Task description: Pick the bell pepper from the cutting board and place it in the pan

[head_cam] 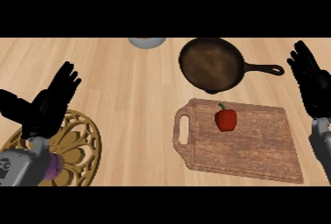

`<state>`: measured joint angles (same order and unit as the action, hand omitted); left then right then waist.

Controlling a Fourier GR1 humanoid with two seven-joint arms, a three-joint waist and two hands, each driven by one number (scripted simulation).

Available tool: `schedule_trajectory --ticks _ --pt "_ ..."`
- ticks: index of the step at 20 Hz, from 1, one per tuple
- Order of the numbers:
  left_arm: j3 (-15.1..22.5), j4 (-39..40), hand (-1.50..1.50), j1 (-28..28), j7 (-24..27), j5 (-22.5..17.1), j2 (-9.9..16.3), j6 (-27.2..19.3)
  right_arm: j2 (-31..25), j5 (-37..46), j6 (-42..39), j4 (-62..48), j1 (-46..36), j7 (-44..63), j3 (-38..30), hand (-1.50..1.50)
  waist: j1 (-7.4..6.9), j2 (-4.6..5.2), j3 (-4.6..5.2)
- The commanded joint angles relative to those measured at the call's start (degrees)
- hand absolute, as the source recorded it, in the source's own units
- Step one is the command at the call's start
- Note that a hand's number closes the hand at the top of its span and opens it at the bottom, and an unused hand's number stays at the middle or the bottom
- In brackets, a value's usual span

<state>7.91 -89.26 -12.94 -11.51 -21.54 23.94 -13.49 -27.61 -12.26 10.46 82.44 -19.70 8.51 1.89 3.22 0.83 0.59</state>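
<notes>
A red bell pepper [226, 119] with a green stem lies on the upper middle of the brown wooden cutting board [258, 153]. Just beyond the board sits a dark cast-iron pan [210, 63], handle pointing right, nothing in it. My right hand [313, 83] stands open at the right edge, fingers up, to the right of the board and pan, apart from both. My left hand [44, 105] is open at the left, fingers spread, far from the pepper.
A round golden openwork trivet [74, 151] lies under my left forearm at the lower left. A grey bowl [147, 42] shows partly at the top edge, left of the pan. Bare wooden counter lies between the trivet and the board.
</notes>
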Motion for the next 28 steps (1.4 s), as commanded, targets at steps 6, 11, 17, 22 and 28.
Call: schedule_trajectory --ticks 6,11,17,22,28 --pt "7.17 -0.53 0.0 -0.03 3.43 10.69 4.77 5.4 -0.23 1.5 4.03 -17.07 -3.35 11.64 -3.28 -1.5 -5.04 -0.25 -0.64" --pt "8.11 -1.14 0.0 0.97 0.95 8.83 2.83 5.53 -0.4 24.54 22.36 -17.99 3.71 12.43 6.6 1.5 -4.21 -0.7 -0.6" --pt "6.38 -0.58 0.0 3.72 3.07 11.28 1.62 7.06 3.49 29.76 19.55 -5.65 10.03 22.49 13.94 -1.5 -3.08 -1.01 -0.52" --pt "7.14 0.19 0.0 1.55 1.79 11.46 0.6 6.98 -6.33 32.24 3.28 -6.25 2.71 36.56 17.27 -1.5 -3.41 -0.99 -0.43" --pt "7.58 -1.75 0.0 2.49 1.78 11.38 0.21 7.69 -8.48 22.95 -19.23 -9.31 -7.13 47.65 18.09 -1.5 -5.25 -0.59 -0.47"
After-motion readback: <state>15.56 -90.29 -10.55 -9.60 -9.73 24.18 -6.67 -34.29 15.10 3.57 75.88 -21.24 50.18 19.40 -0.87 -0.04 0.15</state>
